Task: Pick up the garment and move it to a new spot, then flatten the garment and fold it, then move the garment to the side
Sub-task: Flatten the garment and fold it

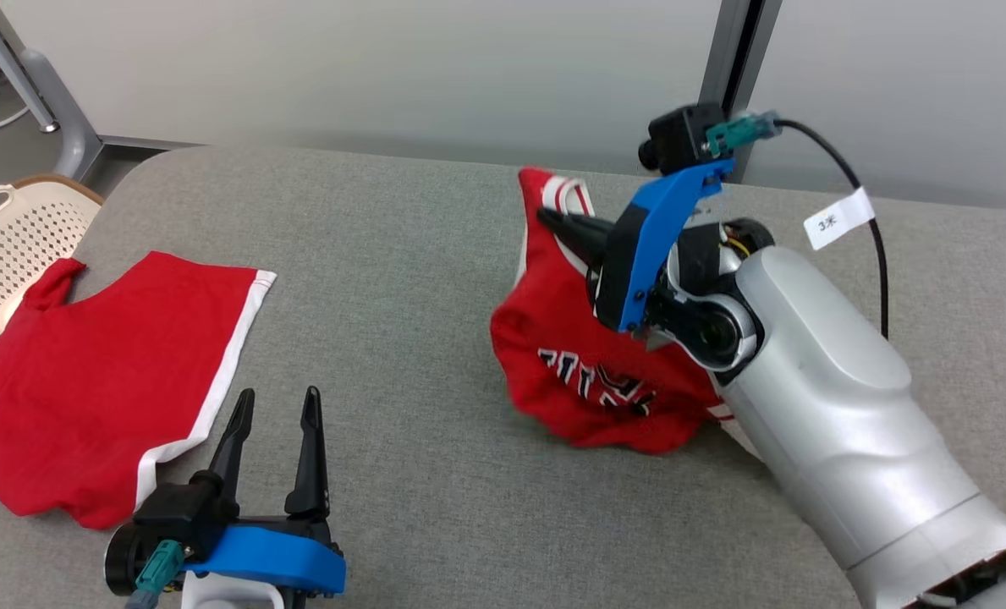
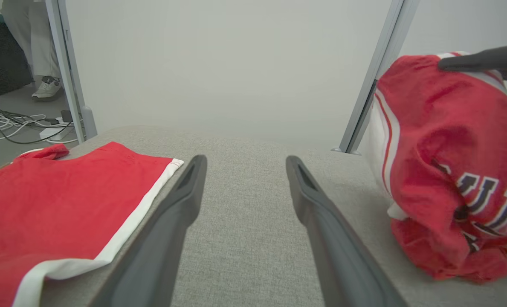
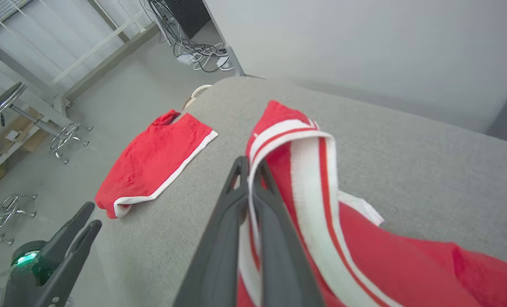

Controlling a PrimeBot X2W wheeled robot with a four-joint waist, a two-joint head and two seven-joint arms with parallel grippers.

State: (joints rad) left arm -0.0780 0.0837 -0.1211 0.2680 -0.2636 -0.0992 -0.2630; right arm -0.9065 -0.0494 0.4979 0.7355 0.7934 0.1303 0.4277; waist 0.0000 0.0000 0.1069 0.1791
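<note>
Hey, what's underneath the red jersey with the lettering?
The grey table shows around the jersey, whose striped edge the right gripper pinches. Anything beneath the crumpled heap is covered by cloth.

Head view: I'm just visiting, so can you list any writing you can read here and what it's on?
"3米": on the white tag fixed to the black cable.
Black-and-white lettering on the red jersey: crumpled and partly hidden, so it can't be read as a word.
</note>
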